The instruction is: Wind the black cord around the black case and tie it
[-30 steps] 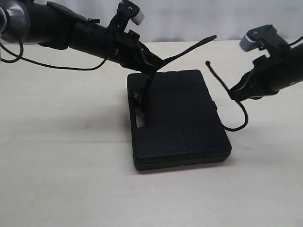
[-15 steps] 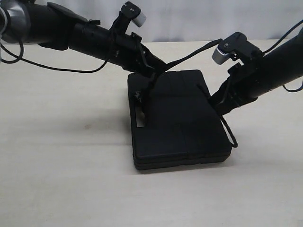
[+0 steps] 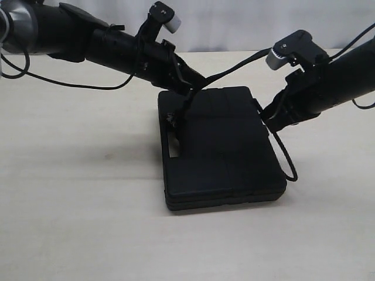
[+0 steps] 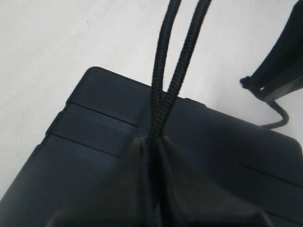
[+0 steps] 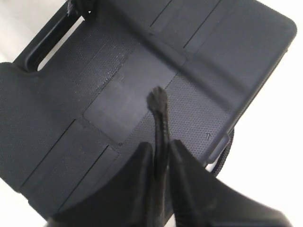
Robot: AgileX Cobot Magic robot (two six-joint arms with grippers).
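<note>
**A:** What has the left one got?

**B:** My left gripper (image 4: 154, 142) is clamped tight on two strands of the black cord (image 4: 163, 90), above the far edge of the black case (image 3: 222, 152).

**A:** And the right?

**B:** My right gripper (image 5: 161, 147) is nearly closed. The cord's frayed end pokes out between its fingers, over the case's right side. Slack loops down beside that edge. The case lies flat on the table (image 3: 88, 205).

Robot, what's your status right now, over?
Both shut: left fingers on the doubled black cord above the black case, right fingers on its frayed end. Case flat on the table. No obstruction seen.
</note>
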